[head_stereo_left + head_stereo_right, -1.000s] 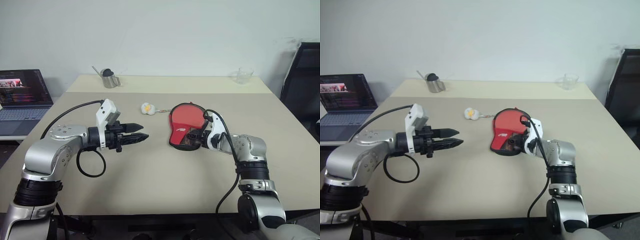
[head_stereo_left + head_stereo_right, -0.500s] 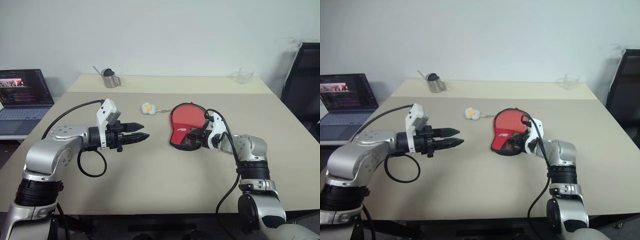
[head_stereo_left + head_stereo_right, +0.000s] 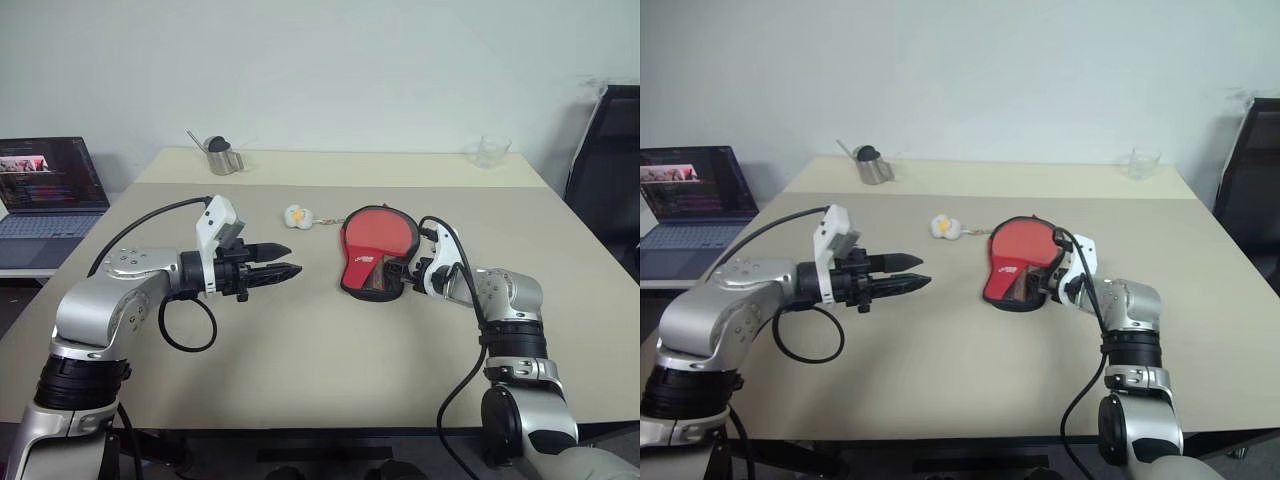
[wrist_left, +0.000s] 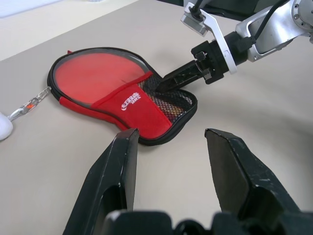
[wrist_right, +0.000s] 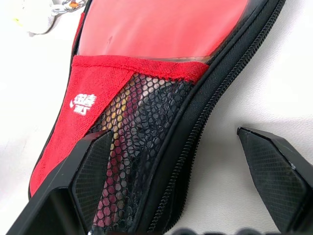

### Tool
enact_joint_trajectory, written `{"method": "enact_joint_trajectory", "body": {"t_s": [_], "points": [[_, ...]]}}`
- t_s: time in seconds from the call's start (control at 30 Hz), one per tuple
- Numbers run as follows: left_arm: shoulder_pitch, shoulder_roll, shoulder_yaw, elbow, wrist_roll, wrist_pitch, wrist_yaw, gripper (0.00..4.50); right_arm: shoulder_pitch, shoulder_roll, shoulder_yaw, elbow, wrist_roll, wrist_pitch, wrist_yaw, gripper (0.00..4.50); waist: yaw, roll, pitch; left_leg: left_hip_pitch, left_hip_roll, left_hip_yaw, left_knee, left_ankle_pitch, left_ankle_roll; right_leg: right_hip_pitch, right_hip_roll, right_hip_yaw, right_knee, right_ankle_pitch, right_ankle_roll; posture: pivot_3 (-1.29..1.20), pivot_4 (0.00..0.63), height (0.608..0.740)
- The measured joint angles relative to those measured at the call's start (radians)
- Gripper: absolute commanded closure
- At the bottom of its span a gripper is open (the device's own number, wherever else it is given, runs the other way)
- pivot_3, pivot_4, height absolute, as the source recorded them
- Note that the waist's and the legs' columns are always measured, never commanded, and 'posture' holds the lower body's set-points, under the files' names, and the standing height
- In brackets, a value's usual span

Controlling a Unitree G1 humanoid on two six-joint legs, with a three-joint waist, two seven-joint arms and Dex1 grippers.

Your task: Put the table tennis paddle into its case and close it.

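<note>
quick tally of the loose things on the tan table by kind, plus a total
paddle case, paddle handle seen through its mesh: 1
white keychain charm: 1
metal cup: 1
clear glass cup: 1
total: 4

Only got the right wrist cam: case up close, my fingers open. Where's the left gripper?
Observer: The left gripper hovers above the table, to the left of the case, pointing at it and well apart from it.
Operator: Holding anything?
Observer: No. Its fingers are open with nothing between them.
Operator: Anything else on the table near the case?
Observer: A white keychain charm, close by. A metal cup and a glass stand at the far edge, away from the case.
</note>
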Motion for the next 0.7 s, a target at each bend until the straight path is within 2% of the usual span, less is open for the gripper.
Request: {"method": "enact_joint_trajectory", "body": {"t_s": [0.13,0.7], "points": [[0.000,-0.010,0.000,0.000,-0.002,-0.001,-0.001,2.15,0.000,-0.044,0.000,-0.007,0.000,0.011,0.019,0.19,0.001,0.000,0.000,0.000,0.000,0.000,0.000,0.000,0.000,0.000,0.000,0.000,0.000,0.000,0.000,0.00,0.150,0.740],[0.009,-0.037,-0.001,-0.015,-0.005,-0.001,0.001,2.14,0.033,-0.047,0.016,-0.079,0.017,0.047,0.029,0.11,0.000,0.000,0.000,0.000,0.000,0.000,0.000,0.000,0.000,0.000,0.000,0.000,0.000,0.000,0.000,0.00,0.150,0.740]]}}
